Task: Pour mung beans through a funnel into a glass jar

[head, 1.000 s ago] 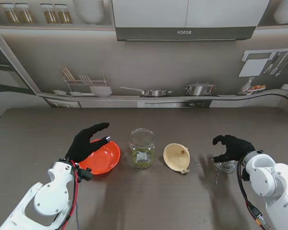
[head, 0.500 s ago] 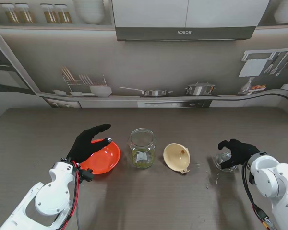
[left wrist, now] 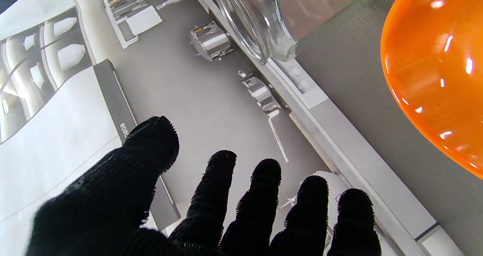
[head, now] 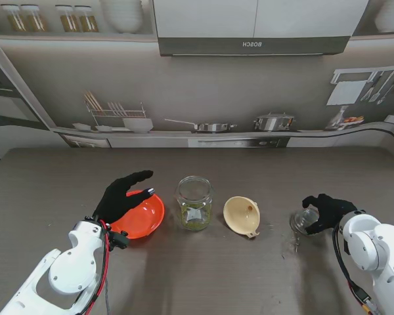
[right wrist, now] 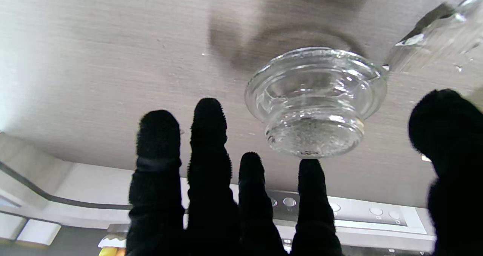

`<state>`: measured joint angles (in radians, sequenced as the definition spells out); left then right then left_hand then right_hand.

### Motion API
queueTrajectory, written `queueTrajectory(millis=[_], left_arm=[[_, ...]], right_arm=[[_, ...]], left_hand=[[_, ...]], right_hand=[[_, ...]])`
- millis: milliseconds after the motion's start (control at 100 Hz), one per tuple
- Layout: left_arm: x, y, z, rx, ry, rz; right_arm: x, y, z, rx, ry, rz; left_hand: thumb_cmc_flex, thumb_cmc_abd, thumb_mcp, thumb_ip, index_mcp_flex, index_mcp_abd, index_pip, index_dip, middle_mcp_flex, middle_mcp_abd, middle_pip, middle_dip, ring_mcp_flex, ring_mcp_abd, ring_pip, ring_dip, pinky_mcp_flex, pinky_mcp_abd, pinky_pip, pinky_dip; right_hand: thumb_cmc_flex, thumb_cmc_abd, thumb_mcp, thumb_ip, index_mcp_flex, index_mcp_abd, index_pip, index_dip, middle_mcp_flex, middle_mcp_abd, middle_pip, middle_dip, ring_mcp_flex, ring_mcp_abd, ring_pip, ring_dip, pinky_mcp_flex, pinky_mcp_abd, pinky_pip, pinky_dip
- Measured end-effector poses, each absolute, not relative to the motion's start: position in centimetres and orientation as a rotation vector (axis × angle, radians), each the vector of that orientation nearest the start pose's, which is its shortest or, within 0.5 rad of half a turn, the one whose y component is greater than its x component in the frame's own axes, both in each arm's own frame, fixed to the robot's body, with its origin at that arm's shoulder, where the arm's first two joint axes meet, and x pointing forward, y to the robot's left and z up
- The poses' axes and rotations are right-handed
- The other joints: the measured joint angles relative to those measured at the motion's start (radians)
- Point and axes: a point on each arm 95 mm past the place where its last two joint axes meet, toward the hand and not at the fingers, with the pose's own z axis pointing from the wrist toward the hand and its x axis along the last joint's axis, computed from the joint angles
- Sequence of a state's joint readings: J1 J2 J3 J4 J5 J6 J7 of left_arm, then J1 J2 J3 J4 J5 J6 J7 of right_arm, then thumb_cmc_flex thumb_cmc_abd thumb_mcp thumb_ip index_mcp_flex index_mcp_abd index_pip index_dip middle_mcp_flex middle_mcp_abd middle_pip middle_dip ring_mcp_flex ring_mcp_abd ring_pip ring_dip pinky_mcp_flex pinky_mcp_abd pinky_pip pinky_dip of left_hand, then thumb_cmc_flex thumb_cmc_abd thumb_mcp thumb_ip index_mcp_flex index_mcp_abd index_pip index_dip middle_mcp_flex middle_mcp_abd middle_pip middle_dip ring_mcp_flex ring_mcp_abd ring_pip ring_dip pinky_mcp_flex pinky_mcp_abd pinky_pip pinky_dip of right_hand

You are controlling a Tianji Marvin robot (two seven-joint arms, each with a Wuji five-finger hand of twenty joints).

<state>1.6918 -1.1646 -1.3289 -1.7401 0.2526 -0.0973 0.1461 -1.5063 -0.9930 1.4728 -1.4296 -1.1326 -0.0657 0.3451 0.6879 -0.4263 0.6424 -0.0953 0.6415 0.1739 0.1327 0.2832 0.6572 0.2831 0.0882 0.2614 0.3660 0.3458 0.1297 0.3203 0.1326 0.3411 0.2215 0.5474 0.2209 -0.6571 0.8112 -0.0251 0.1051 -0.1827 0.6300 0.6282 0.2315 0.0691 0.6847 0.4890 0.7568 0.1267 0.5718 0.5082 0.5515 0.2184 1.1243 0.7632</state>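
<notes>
**Mung beans in the jar, funnel lying loose beside it**

While both black knitted-glove hands are held over the grey wood-grain bench (head: 203,275), nothing is gripped by either. The left hand (head: 121,195) is seen above the glossy orange plastic bowl (head: 143,216), its fingers (left wrist: 222,188) spread apart. The right hand (head: 327,211) is curled loosely beside a small clear glass lid (head: 304,222) with a ribbed rim and knob; in the right wrist view its fingers (right wrist: 209,142) are parted, and contact with the lid cannot be told.

Near the bench's middle a clear round glass jar (head: 194,202) is stood upright, with green mung beans (head: 196,220) in its lower part and a pale label too small to be read. Just to its right a cream plastic funnel (head: 242,215) is laid on its side. "BOSCH" is printed, reversed, on the grey range hood (head: 253,44).
</notes>
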Motion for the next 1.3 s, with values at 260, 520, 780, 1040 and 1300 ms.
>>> queueTrajectory(millis=[260, 520, 780, 1040, 1300], left_arm=[[37.9, 0.6, -29.0, -1.769, 0.776, -2.107], [37.9, 0.6, -29.0, -1.774, 0.777, -2.104], [37.9, 0.6, -29.0, -1.776, 0.776, -2.104], [37.9, 0.6, -29.0, -1.780, 0.775, -2.103], [37.9, 0.6, -29.0, -1.784, 0.776, -2.103]], right_arm=[[43.4, -16.0, -33.8, 1.372, 1.640, 0.884], [44.0, -15.9, -34.7, 1.392, 1.637, 0.892], [44.4, -15.5, -35.2, 1.399, 1.639, 0.904], [45.0, -14.9, -35.3, 1.417, 1.644, 0.924], [45.3, -14.7, -35.2, 1.433, 1.647, 0.936]], left_hand=[[0.000, 0.000, 0.000, 0.000, 0.000, 0.000, 0.000, 0.000, 0.000, 0.000, 0.000, 0.000, 0.000, 0.000, 0.000, 0.000, 0.000, 0.000, 0.000, 0.000], [0.000, 0.000, 0.000, 0.000, 0.000, 0.000, 0.000, 0.000, 0.000, 0.000, 0.000, 0.000, 0.000, 0.000, 0.000, 0.000, 0.000, 0.000, 0.000, 0.000], [0.000, 0.000, 0.000, 0.000, 0.000, 0.000, 0.000, 0.000, 0.000, 0.000, 0.000, 0.000, 0.000, 0.000, 0.000, 0.000, 0.000, 0.000, 0.000, 0.000], [0.000, 0.000, -0.009, 0.000, 0.000, 0.000, 0.000, 0.000, 0.000, 0.000, 0.000, 0.000, 0.000, 0.000, 0.000, 0.000, 0.000, 0.000, 0.000, 0.000], [0.000, 0.011, -0.012, 0.000, 0.000, 0.000, 0.000, 0.000, 0.000, 0.000, 0.000, 0.000, 0.000, 0.000, 0.000, 0.000, -0.001, 0.000, 0.000, 0.001]], right_hand=[[0.011, -0.006, -0.001, 0.000, 0.000, 0.009, 0.000, 0.006, 0.000, 0.000, 0.028, 0.002, 0.003, 0.000, 0.027, 0.011, 0.029, -0.023, 0.031, 0.001], [0.100, -0.035, -0.007, 0.001, 0.000, 0.012, 0.056, 0.029, 0.001, 0.000, 0.079, 0.025, 0.029, 0.000, 0.054, 0.012, 0.079, -0.023, 0.056, 0.000], [0.172, -0.073, -0.007, 0.012, 0.003, 0.013, 0.148, 0.029, 0.029, -0.013, 0.156, 0.074, 0.056, 0.000, 0.095, 0.026, 0.098, -0.024, 0.056, -0.002], [0.170, -0.226, 0.335, -0.034, 0.067, 0.016, 0.285, 0.027, 0.103, -0.025, 0.202, 0.137, 0.128, -0.004, 0.177, 0.061, 0.149, -0.045, 0.072, -0.013], [0.144, -0.265, 0.454, -0.075, 0.099, 0.016, 0.303, 0.018, 0.128, -0.022, 0.214, 0.152, 0.175, -0.040, 0.212, 0.074, 0.184, -0.058, 0.105, -0.013]])
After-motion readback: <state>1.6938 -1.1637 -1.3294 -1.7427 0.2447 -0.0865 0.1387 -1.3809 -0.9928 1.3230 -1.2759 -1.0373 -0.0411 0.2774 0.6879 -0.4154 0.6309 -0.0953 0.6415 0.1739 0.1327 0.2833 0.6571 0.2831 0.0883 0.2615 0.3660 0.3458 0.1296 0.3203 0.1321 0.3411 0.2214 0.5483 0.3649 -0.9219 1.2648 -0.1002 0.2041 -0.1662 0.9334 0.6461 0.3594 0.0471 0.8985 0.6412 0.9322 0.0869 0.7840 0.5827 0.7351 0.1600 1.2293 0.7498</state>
